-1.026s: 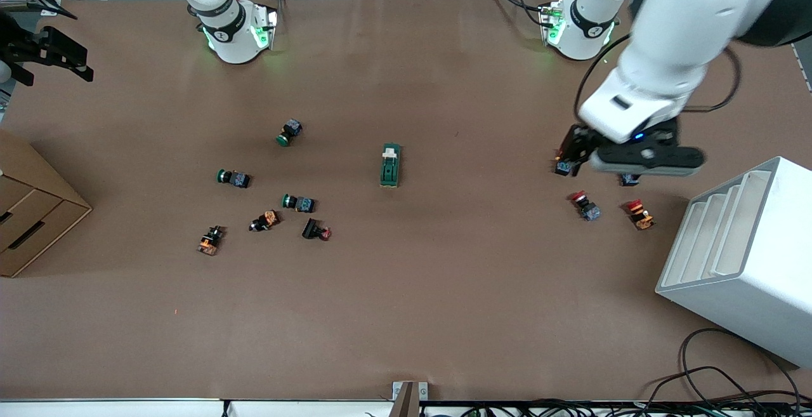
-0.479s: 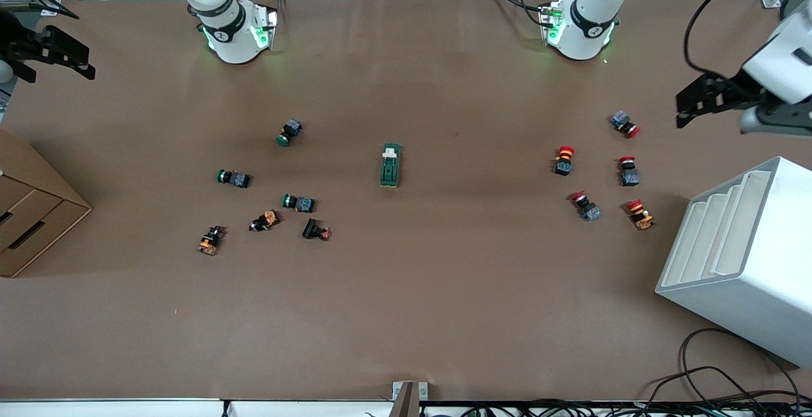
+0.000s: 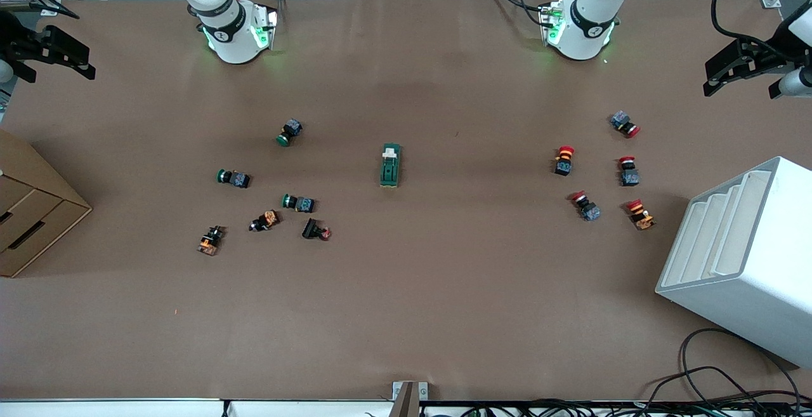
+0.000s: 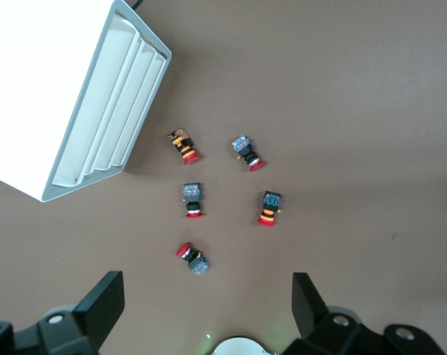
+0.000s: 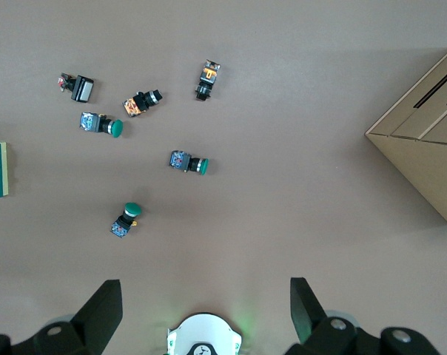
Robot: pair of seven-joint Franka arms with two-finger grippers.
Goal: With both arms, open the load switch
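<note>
Load switch [image 3: 390, 165] lies alone at the middle of the table [image 3: 444, 315], its long axis running twelve to six on the front view's clock face, with the white tab [image 3: 391, 152] at the twelve o'clock end.

From the switch, the white slotted rack [image 3: 748, 264] sits at about four o'clock at the left arm's end of the table. The cardboard box [image 3: 32, 214] sits at about nine o'clock at the right arm's end.

My left gripper [image 3: 736, 71] hangs high over the table edge near two o'clock, fingers spread wide and holding nothing. My right gripper [image 3: 47, 55] hangs over the edge near ten o'clock, equally spread and empty. Neither has begun on the switch.

Red-capped buttons [image 3: 564, 159] cluster at three o'clock, and green-capped buttons [image 3: 298, 202] with a few orange-bodied ones cluster at eight to nine.

To do this well, I judge I should bring both hands in above the clusters, not through them. One gripper should straddle the green body across its narrow width near the six o'clock end and pin it to the table. The other should take only the tab, then push along the long axis. A block that small will probably skid or twist if I push before it is clamped.
</note>
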